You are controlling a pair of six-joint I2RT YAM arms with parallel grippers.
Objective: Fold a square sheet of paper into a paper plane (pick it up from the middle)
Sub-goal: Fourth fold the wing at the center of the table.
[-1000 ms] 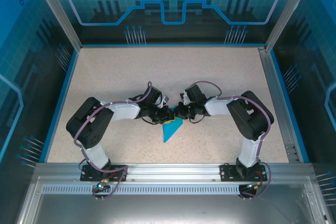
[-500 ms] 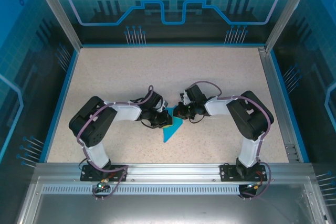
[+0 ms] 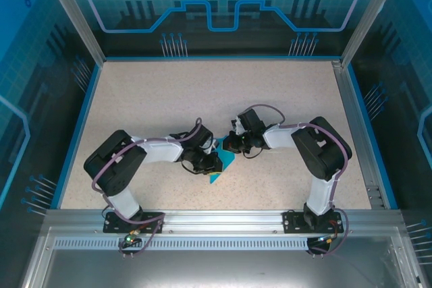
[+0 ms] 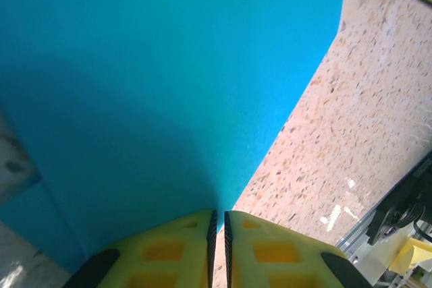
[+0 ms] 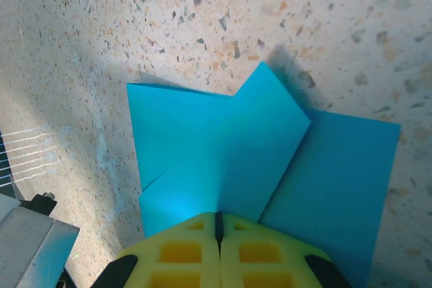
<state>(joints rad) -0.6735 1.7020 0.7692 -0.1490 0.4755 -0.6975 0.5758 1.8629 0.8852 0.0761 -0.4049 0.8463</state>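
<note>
The left arm (image 3: 152,150) is reaching in across the speckled table (image 3: 202,92) from the left, and the left gripper (image 3: 210,162) is sitting at the left edge of the sheet of paper (image 3: 225,160), just below the table's middle. In the left wrist view its yellow fingers (image 4: 175,251) are pressing almost together, with only a thin slit between them, and the cyan-blue sheet is running straight into that slit, but they are not pinching the paper. The sheet is lying partly folded, and in the right wrist view several overlapping flaps are fanning out over the table. The right gripper (image 3: 228,145) is meeting the paper from the upper right, close to the left one, and its fingers (image 5: 263,254) are closing tight on the spot where the flaps are converging.
</note>
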